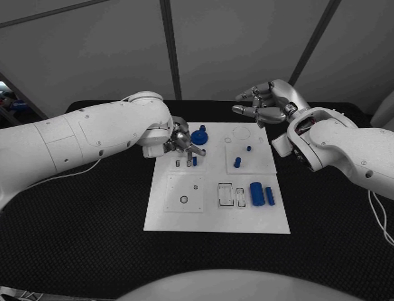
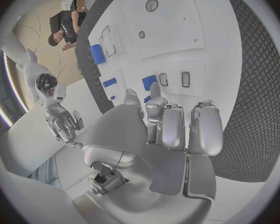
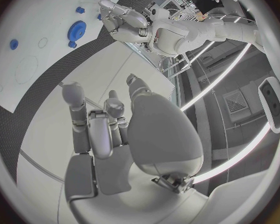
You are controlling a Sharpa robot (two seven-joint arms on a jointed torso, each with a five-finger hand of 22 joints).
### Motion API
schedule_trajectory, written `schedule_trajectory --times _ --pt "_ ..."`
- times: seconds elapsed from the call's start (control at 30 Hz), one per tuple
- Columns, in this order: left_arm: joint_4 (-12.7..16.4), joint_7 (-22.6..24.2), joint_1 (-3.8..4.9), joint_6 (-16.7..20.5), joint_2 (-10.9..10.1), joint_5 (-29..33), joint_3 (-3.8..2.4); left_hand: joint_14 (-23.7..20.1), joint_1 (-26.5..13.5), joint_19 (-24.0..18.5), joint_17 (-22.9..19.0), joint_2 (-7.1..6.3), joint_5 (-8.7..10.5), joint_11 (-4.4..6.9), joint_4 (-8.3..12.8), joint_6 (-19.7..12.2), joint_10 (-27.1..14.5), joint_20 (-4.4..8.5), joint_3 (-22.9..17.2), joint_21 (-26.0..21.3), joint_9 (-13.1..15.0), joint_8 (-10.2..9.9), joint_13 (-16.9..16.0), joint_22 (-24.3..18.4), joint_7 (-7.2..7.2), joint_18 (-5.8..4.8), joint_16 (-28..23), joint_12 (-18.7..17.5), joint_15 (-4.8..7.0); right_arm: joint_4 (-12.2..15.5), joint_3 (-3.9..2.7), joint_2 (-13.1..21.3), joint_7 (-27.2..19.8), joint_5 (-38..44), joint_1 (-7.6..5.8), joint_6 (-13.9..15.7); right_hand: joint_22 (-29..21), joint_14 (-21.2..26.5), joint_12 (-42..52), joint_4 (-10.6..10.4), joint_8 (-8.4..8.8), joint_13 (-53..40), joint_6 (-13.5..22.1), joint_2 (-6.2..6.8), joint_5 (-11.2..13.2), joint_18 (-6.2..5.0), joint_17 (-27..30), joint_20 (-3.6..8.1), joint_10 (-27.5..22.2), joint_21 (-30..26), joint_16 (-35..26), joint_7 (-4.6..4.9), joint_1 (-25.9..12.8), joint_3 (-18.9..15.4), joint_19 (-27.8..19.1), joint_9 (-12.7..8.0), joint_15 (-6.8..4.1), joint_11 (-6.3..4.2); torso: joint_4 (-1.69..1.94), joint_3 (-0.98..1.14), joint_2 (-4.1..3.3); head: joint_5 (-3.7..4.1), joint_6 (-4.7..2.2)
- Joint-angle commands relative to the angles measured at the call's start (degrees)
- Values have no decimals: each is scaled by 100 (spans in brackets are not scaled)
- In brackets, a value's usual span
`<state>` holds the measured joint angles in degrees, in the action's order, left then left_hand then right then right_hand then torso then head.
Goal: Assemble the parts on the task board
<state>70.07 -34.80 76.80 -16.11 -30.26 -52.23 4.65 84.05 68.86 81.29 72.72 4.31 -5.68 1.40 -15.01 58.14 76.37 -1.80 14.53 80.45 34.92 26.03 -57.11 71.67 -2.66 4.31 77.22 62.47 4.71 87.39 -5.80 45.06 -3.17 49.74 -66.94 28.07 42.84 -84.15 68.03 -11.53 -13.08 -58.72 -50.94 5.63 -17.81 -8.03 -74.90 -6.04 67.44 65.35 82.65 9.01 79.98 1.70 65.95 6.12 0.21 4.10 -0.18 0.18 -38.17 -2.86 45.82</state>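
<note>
My left robot hand [image 1: 180, 143] hung over the board's [image 1: 217, 221] far left corner, fingers down at a small blue peg [image 1: 194, 160]; whether they pinched it I could not tell. I judged a straight, slow seating best. The blue gear [image 1: 200, 137] sat just beside, crowding me. My right robot hand [image 1: 262, 106] waited beyond the board, fingers loosely apart, holding nothing. A blue cylinder [image 1: 256, 194] lay nearer on the worktop's board.

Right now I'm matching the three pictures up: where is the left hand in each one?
Head view: left hand over the board's far left part.
Left wrist view: fills the middle, fingers toward the board.
Right wrist view: small and distant, beside the blue gear.
Shared landmark: the white board.
</note>
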Motion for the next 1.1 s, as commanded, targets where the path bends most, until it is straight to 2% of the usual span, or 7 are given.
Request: schedule_trajectory --times 0.03,0.33,0.63,1.1 --pt "-25 -30 6 -101 14 -33 -1 190 43 -38 1 8 -37 3 11 -40 -38 12 -20 -36 13 34 5 -4 5 -40 -30 -20 2 2 -5 -9 -2 35 -10 -43 -8 -231 -34 -6 -18 10 1 -39 -26 -61 -211 3 -52 -31 -13 -3 -9 -38 -43 -7 -39 2 6 0 -3 1 10" --pt "-61 -36 0 -161 39 -33 -1 190 87 -35 2 21 -38 3 38 -57 -40 11 -48 -34 51 45 8 7 4 -42 -30 -20 2 -5 -5 -21 1 41 -9 -48 -11 -233 -32 -3 -20 7 2 -45 -34 -61 -215 3 -49 -35 -12 -3 -3 -36 -43 -8 -40 1 -5 0 -5 3 42" --pt "-99 -30 -7 -216 57 -33 0 190 214 -42 2 45 -39 1 127 -98 -50 10 -143 -45 141 64 22 3 2 -39 -33 -24 1 -12 -5 -29 9 40 -9 -63 -11 -233 -32 -3 -20 7 2 -45 -34 -61 -215 3 -49 -35 -12 -3 -3 -36 -43 -8 -40 1 7 0 -6 9 71" --pt "-139 -25 -25 -306 97 -33 1 189 259 -40 0 46 -40 1 163 -110 -53 9 -180 -44 172 69 24 12 1 -41 -35 -24 0 -23 -5 -48 14 30 -9 -76 -11 -233 -32 -3 -20 7 2 -45 -34 -61 -215 3 -49 -35 -12 -3 -3 -36 -43 -8 -40 1 1 -4 -6 2 103"
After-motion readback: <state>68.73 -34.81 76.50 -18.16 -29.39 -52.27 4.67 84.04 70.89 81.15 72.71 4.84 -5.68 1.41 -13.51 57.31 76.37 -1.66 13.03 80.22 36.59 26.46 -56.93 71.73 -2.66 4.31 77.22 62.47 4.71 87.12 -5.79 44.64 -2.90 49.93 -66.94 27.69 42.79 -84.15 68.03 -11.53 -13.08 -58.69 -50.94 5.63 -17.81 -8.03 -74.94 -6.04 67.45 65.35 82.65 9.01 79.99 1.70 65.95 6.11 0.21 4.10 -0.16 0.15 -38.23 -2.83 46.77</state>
